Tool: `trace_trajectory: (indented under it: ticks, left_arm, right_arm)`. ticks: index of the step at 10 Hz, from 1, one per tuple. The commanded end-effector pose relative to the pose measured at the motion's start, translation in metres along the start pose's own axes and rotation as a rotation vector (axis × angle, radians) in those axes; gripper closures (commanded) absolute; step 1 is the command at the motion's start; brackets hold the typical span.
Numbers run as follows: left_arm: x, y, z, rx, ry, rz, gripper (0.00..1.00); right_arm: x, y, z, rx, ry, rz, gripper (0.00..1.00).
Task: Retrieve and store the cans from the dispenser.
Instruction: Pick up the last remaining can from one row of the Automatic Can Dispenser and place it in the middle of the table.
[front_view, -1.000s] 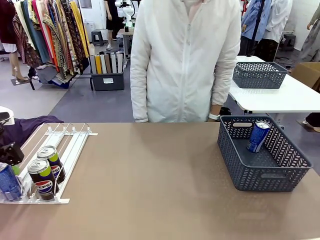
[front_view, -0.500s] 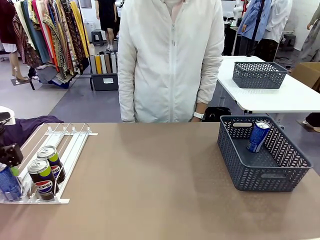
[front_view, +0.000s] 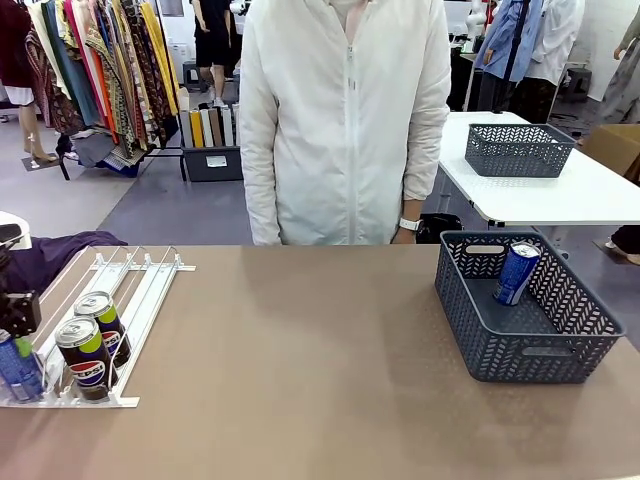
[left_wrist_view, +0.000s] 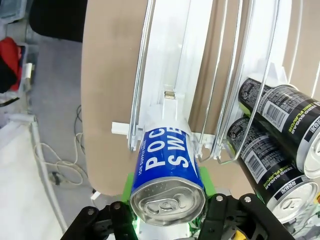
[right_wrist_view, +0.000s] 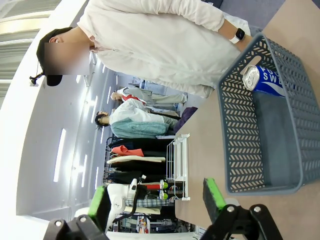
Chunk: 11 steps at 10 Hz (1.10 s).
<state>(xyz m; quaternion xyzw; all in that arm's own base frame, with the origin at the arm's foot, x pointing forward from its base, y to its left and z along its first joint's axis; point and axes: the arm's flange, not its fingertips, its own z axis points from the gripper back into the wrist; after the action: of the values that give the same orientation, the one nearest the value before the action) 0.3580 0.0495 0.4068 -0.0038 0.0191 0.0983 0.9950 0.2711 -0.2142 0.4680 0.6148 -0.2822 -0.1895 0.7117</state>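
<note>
In the left wrist view we are seeing the left gripper (left_wrist_view: 167, 212) pressing its two green pads (left_wrist_view: 128, 184) against opposite sides of a blue-and-white can (left_wrist_view: 167, 160) at the bottom centre of the frame. The jaws are standing closed on that can, whose silver top is facing the camera. The can is sitting at the near end of one lane of the dispenser (left_wrist_view: 170, 60), whose white wire rails are running up toward the top of the frame. In the lane to the right, two black Pepsi cans (left_wrist_view: 272, 130) are lying one behind the other, touching.

In the front view we are finding the same rack at the lower left of the frame, lying on the brown table (front_view: 300, 360). The gripped can is showing at the left edge, with the Pepsi cans just beside it on its right.

At the right of that frame a dark grey mesh basket (front_view: 520, 355) is resting on the table, well apart from the rack. A second blue-and-white can (front_view: 517, 272) is leaning tilted against the basket's far wall.

In the right wrist view the right gripper (right_wrist_view: 156, 200) is holding its jaws wide apart, with nothing between them.

A person (front_view: 345, 120) in a white jacket is standing at the far side of the table, at the top centre.
</note>
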Motion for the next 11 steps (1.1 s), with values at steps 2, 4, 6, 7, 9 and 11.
trace_trajectory:
  ticks: [2, 4, 6, 7, 9, 11]
  left_arm:
    - [-0.006, 0.003, 0.004, 0.006, -0.050, -0.008, 1.00]
    - [-0.014, 0.004, 0.026, 0.018, -0.086, -0.007, 1.00]
    - [-0.033, 0.014, 0.086, -0.008, -0.157, -0.008, 1.00]
    - [-0.043, 0.021, 0.118, -0.040, -0.189, 0.005, 1.00]
    - [-0.063, 0.030, 0.166, -0.152, -0.201, -0.031, 1.00]
    - [-0.067, 0.041, 0.186, -0.247, -0.289, 0.013, 1.00]
  right_arm:
    - [0.002, 0.003, -0.001, 0.023, -0.011, 0.014, 0.00]
    - [0.002, 0.003, -0.001, 0.023, -0.011, 0.014, 0.00]
    - [0.002, 0.003, -0.001, 0.023, -0.011, 0.014, 0.00]
    - [0.002, 0.003, -0.001, 0.023, -0.011, 0.014, 0.00]
    - [0.002, 0.003, -0.001, 0.023, -0.011, 0.014, 0.00]
    - [0.002, 0.003, -0.001, 0.023, -0.011, 0.014, 0.00]
